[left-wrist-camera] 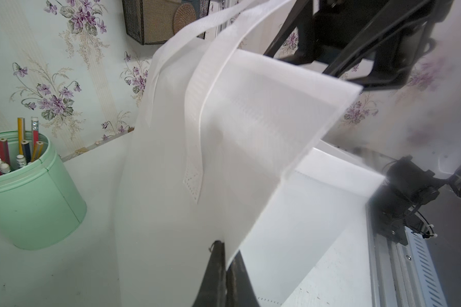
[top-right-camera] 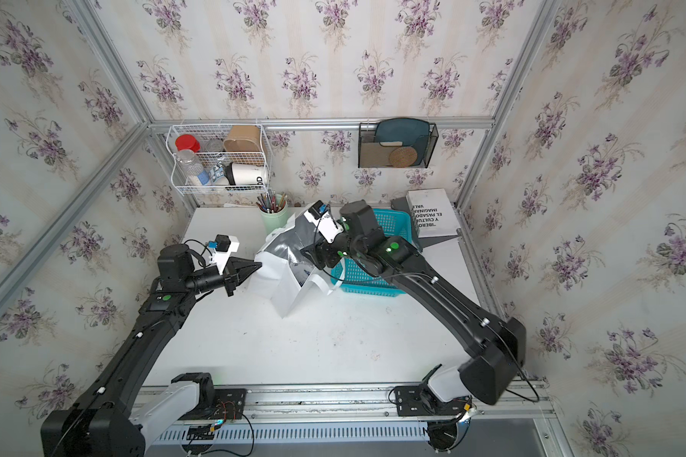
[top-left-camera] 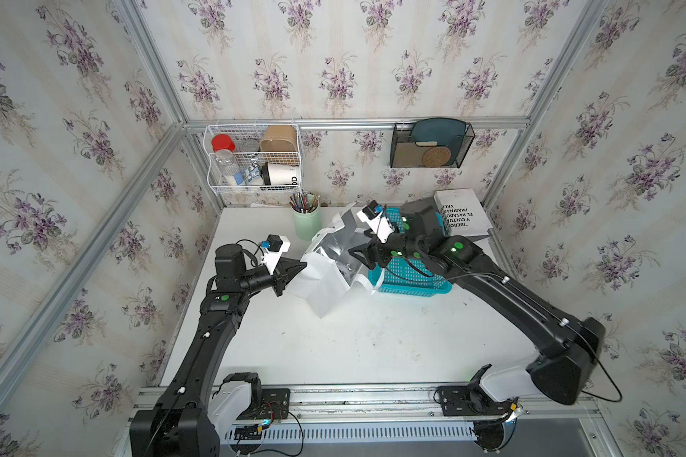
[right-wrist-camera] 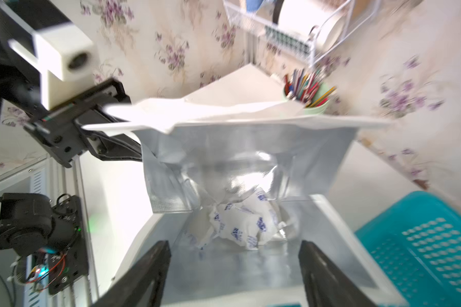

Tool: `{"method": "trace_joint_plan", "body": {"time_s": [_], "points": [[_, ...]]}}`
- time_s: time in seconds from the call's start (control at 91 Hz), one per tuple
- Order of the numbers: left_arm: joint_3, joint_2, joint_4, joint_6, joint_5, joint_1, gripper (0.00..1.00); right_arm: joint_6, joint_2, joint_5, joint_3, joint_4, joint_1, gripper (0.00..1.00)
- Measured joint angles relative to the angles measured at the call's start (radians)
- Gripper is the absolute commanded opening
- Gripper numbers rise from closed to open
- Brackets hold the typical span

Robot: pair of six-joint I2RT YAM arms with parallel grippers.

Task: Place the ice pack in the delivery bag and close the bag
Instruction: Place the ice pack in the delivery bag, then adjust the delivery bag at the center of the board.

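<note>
Release step, seemingly done; ice pack (right-wrist-camera: pixel 240 226) lies inside delivery bag (right-wrist-camera: pixel 317 159) on foil floor; right hand (right-wrist-camera: pixel 233 247) wide open, empty, at bag mouth; left hand (left-wrist-camera: pixel 225 248) clamped on bag wall; next: lift right hand clear without snagging rim.

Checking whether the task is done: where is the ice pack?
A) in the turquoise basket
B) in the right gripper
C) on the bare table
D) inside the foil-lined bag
D: the ice pack lies on the foil inside the delivery bag, clear of the open right gripper.
</note>
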Motion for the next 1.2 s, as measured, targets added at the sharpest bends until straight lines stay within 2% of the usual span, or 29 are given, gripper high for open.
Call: {"method": "trace_joint_plan", "body": {"time_s": [0.088,0.143,0.22,0.286,0.374,0.472,0.571,0.692,0.857,0.945,1.055,1.066,1.165,1.198], "points": [[0.000,0.003,-0.016,0.025,-0.006,0.000,0.00,-0.002,-0.140,0.042,-0.245,0.222,-0.080,1.00],[0.000,0.003,-0.027,0.038,-0.012,0.000,0.00,-0.007,-0.177,0.001,-0.373,0.323,-0.169,1.00],[-0.005,0.006,-0.031,0.053,-0.014,0.000,0.00,-0.008,-0.137,-0.106,-0.475,0.410,-0.345,1.00],[-0.010,0.012,-0.035,0.059,-0.014,0.000,0.00,-0.040,-0.062,-0.210,-0.497,0.439,-0.444,1.00],[-0.012,0.020,-0.036,0.066,-0.014,0.000,0.00,-0.147,0.046,-0.372,-0.460,0.443,-0.470,0.98],[-0.012,0.026,-0.036,0.071,-0.014,0.000,0.00,-0.245,0.187,-0.514,-0.330,0.444,-0.468,0.94],[-0.012,0.028,-0.037,0.073,-0.014,0.001,0.00,-0.329,0.310,-0.591,-0.180,0.414,-0.426,0.93],[-0.012,0.027,-0.042,0.077,-0.014,0.002,0.00,-0.433,0.445,-0.635,-0.018,0.339,-0.354,0.87],[-0.012,0.017,-0.045,0.080,-0.016,0.014,0.00,-0.504,0.489,-0.673,-0.002,0.243,-0.328,0.73],[-0.012,0.012,-0.047,0.080,-0.015,0.023,0.00,-0.524,0.475,-0.697,-0.031,0.229,-0.325,0.61],[-0.012,0.021,-0.047,0.080,-0.011,0.029,0.00,-0.521,0.454,-0.731,-0.039,0.227,-0.296,0.36],[-0.012,0.021,-0.047,0.080,-0.011,0.029,0.00,-0.521,0.450,-0.735,-0.039,0.227,-0.291,0.36],[-0.008,0.036,-0.047,0.080,-0.004,0.035,0.00,-0.515,0.414,-0.743,-0.045,0.233,-0.261,0.11],[-0.005,0.041,-0.047,0.080,-0.003,0.037,0.00,-0.509,0.397,-0.743,-0.056,0.237,-0.255,0.06]]}}
